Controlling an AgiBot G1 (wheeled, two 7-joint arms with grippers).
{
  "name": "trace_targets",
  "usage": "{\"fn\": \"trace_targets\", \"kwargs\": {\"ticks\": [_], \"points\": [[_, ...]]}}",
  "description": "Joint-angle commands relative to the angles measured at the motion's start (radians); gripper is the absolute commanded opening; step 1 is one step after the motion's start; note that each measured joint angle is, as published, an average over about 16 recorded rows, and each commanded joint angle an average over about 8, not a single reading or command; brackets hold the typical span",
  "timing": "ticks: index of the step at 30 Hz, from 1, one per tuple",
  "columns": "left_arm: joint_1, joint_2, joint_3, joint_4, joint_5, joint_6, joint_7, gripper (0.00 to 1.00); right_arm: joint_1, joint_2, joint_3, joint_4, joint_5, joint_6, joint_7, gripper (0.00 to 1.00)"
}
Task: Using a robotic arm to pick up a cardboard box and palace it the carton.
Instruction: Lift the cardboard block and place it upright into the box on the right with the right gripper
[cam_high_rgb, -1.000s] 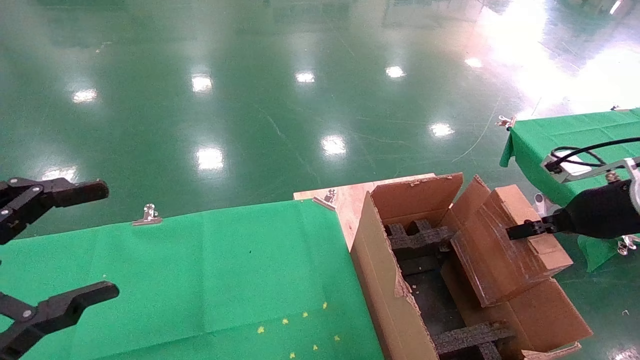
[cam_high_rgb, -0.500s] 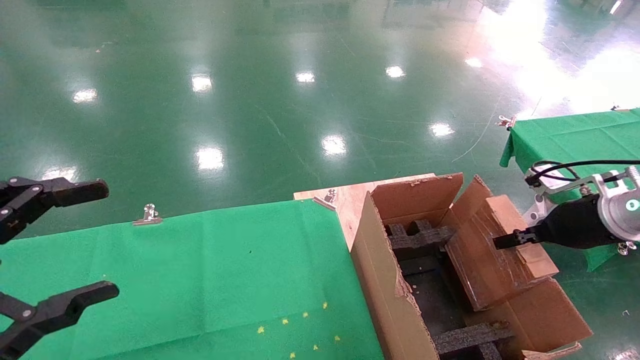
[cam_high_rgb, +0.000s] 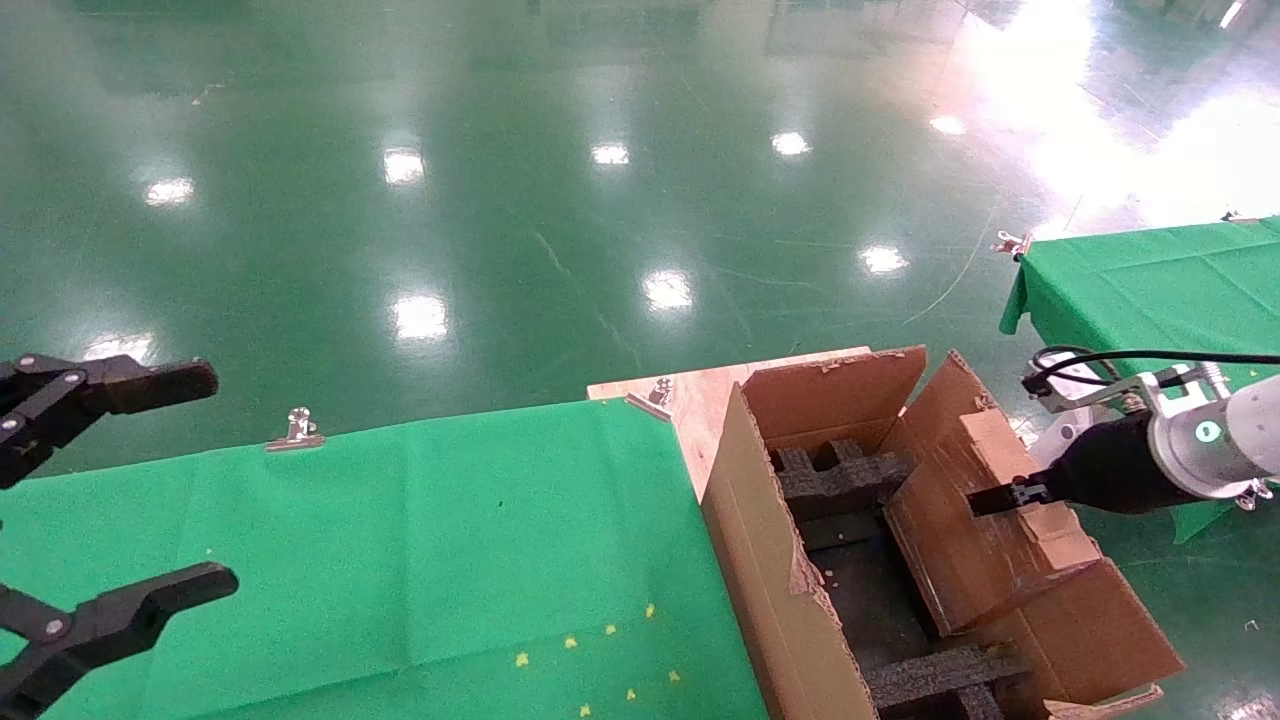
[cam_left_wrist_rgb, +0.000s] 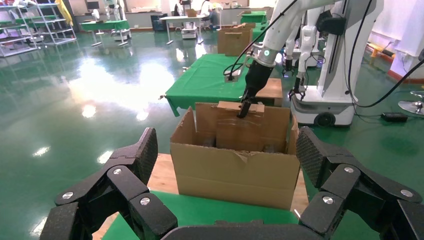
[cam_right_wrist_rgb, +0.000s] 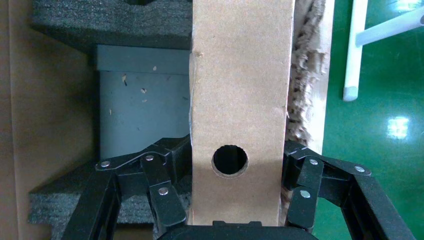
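- Gripping the cardboard box (cam_high_rgb: 985, 520) across its narrow width, the right gripper (cam_right_wrist_rgb: 235, 200) has its jaws closed flat on both long faces, one finger on each side, near the middle of its length, by the round hole (cam_right_wrist_rgb: 230, 160).
- In the head view the box sits at about 4 o'clock, tilted, its lower end already inside the carton (cam_high_rgb: 770, 560) and leaning against the carton's right-hand wall, above the black foam inserts (cam_high_rgb: 840, 475).
- The robotic arm (cam_high_rgb: 1180, 455) reaches in from 3 o'clock, well clear of the green table (cam_high_rgb: 400, 540).
- The left gripper (cam_high_rgb: 95, 510) hangs parked at 8 o'clock with its fingers spread wide, holding nothing.
- Handling, as a judgement: the box looks stiff and light, with flat corrugated walls that keep their shape under the pinch; no bowing shows at the pads.
- Its clear tape looks glossy, so the bare cardboard beside the hole seems the better place to hold.
- Holding near the middle leaves both ends free to tilt, so a corner may catch on the foam or on the ragged flap (cam_right_wrist_rgb: 305, 75) beside it.
- The slot between the inserts looks snug; squaring the box to it before release seems wise.
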Motion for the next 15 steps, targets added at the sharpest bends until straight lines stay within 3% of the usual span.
{"fn": "trace_targets", "kwargs": {"ticks": [1,15], "points": [[0.0,0.0,0.0,0.0,0.0,0.0,0.0,1.0,-0.01,-0.009,-0.003,0.0,-0.002,0.011,0.009,0.0],[0.0,0.0,0.0,0.0,0.0,0.0,0.0,1.0,-0.126,-0.102,-0.003,-0.075,0.029,0.073,0.004,0.0]]}}
